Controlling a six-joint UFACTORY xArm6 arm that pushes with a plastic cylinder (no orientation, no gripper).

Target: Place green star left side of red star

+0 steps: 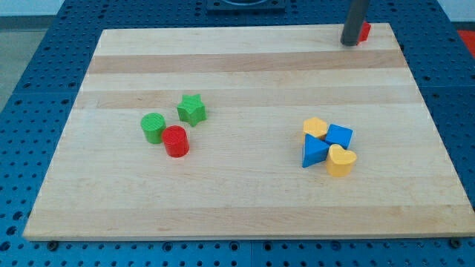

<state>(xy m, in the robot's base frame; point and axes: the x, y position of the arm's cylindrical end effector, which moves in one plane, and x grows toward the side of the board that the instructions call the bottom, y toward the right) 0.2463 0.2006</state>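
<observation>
The green star point(191, 109) was a small, chunky star, bright green, lying flat on the table point(245, 200) left of centre, with no long axis. Just beside it were a green cylinder point(154, 127) and a red cylinder point(176, 141). My tip point(349, 43), a plain rod with nothing to open or close, stood at the view's top right, touching the mostly hidden red star point(364, 31).

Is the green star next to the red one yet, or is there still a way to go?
Nothing looks done. The green star sits mid-board by a green cylinder and red cylinder. My tip is at the top right, against the partly hidden red block. The whole push remains.
</observation>
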